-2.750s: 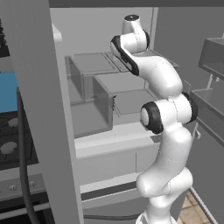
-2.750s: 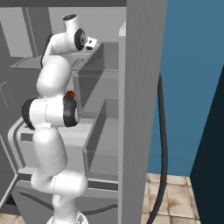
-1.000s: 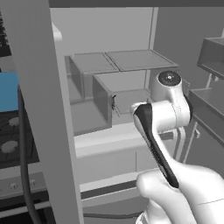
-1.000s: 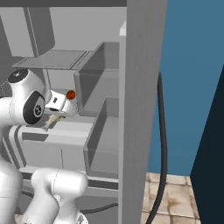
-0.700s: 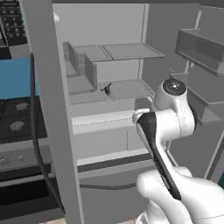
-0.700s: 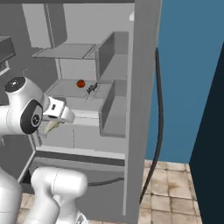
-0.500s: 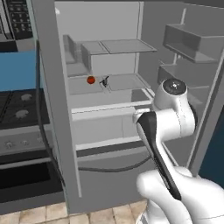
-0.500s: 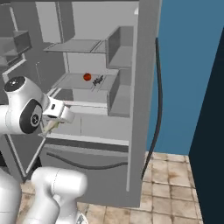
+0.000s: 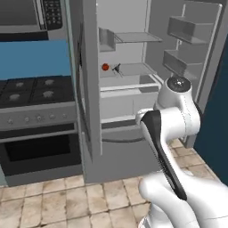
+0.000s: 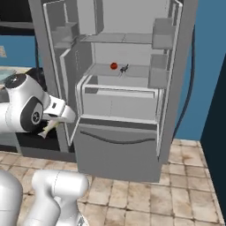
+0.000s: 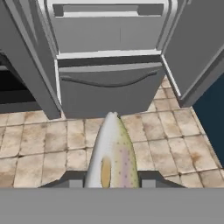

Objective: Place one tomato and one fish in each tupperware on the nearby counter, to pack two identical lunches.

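Observation:
My gripper (image 11: 111,178) is shut on the fish (image 11: 111,153), a slim pale tan body that points away from the hand over the tiled floor. In the right base view the gripper (image 10: 52,122) sits low at the left, with the fish (image 10: 47,128) hanging below it, in front of the open fridge. A red tomato (image 9: 105,67) lies on a middle fridge shelf, the same tomato (image 10: 114,66) showing from the other side with a small dark thing (image 10: 124,68) beside it. The tupperware is out of view.
The fridge (image 10: 121,110) stands open, its doors (image 9: 191,49) swung wide on both sides and a closed bottom drawer (image 11: 109,85) facing the hand. A black gas stove (image 9: 31,93) with an oven below is left of it, under a microwave (image 9: 26,11). Tiled floor (image 9: 67,200) lies in front.
The whole picture has shifted: the base has backed away from the fridge, which now looks smaller and farther. The arm stays folded with the fish still in the gripper.

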{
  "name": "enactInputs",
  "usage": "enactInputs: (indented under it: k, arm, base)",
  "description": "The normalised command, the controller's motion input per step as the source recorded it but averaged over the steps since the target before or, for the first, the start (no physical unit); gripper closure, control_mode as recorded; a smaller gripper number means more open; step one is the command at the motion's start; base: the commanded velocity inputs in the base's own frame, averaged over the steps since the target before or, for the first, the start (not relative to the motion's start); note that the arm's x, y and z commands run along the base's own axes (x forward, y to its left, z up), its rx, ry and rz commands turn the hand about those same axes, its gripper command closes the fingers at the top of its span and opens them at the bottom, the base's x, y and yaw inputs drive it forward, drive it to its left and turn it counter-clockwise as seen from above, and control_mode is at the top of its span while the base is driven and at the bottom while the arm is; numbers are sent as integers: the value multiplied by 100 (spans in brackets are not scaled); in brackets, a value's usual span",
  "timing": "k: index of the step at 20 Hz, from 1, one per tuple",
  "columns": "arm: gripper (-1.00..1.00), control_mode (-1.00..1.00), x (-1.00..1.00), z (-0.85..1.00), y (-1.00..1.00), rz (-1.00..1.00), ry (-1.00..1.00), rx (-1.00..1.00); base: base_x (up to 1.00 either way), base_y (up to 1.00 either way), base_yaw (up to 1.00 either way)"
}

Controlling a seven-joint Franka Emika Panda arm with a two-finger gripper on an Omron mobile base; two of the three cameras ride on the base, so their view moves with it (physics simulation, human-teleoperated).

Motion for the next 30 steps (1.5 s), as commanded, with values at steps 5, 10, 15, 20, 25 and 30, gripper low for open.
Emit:
enactInputs:
  k: [5, 10, 15, 20, 25, 30]
  arm:
    - [100, 100, 0, 0, 0, 0, 0, 0]
    - [100, 100, 0, 0, 0, 0, 0, 0]
    - [100, 100, 0, 0, 0, 0, 0, 0]
    - [100, 100, 0, 0, 0, 0, 0, 0]
    - [100, 100, 0, 0, 0, 0, 0, 0]
    - [100, 100, 0, 0, 0, 0, 0, 0]
  base:
    - [-43, 100, 0]
    - [-3, 100, 0]
    - [0, 100, 0]
    - [0, 100, -1]
    - [0, 100, -2]
    - [7, 100, -3]
